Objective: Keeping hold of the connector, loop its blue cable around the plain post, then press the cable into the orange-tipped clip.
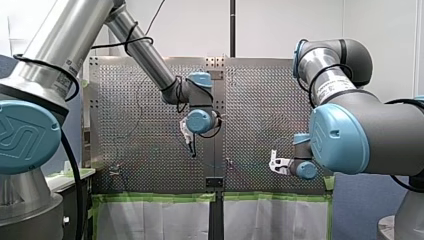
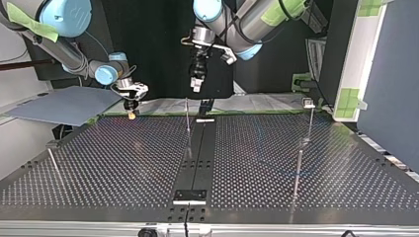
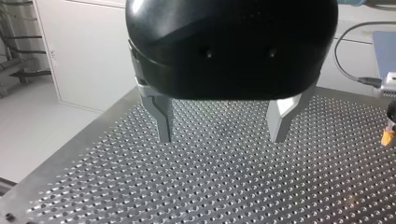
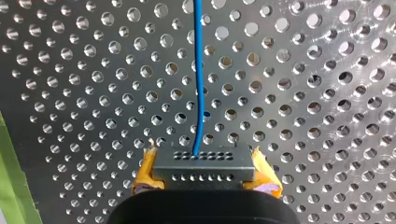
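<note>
While the connector [image 4: 204, 164] is clamped by my right gripper [image 4: 205, 171], its blue cable [image 4: 199, 79] is led toward twelve o'clock; my left gripper [image 3: 222, 136] is spread, empty.

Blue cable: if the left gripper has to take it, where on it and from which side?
Probably the straight run of the blue cable just ahead of the connector, which my right gripper clamps between yellow pads. It is thin and hangs down in free air well above the perforated table, so come in from the side with my left gripper, open and empty, fingers straddling it crosswise.
</note>
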### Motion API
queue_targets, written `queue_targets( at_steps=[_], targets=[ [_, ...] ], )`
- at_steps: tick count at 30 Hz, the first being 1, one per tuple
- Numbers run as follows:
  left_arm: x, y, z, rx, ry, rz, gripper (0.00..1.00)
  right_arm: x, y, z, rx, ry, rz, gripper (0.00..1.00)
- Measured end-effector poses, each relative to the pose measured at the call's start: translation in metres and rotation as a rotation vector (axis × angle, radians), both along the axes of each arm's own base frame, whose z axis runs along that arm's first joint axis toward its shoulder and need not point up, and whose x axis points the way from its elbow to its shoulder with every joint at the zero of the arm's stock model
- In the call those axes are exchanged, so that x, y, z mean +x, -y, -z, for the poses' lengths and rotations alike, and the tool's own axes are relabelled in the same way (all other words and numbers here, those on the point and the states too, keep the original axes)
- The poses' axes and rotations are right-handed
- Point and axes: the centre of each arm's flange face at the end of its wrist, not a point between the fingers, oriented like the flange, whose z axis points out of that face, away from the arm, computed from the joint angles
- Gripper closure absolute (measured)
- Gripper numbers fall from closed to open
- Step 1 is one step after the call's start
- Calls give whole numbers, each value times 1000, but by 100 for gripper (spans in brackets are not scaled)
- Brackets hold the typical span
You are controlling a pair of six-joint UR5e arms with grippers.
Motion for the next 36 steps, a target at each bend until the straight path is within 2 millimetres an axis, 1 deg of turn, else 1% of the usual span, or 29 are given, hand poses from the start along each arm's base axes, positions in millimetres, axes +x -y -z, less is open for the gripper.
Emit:
queue_targets(
  at_steps=[15, 24, 32, 36],
  targets=[
    [-43, -43, -20, 2, 0, -1, 0, 1, 0, 0, -2, -1, -1, 100],
    [-69, -69, -27, 3, -1, -18, 0, 1, 0, -1, -2, -6, -2, 100],
    [-92, -93, -31, 2, -1, -22, 0, 2, -3, 0, 10, -29, -2, 100],
    [-104, -104, -26, 16, -13, -22, 0, 3, -4, -3, 14, -42, -4, 100]
  ],
)
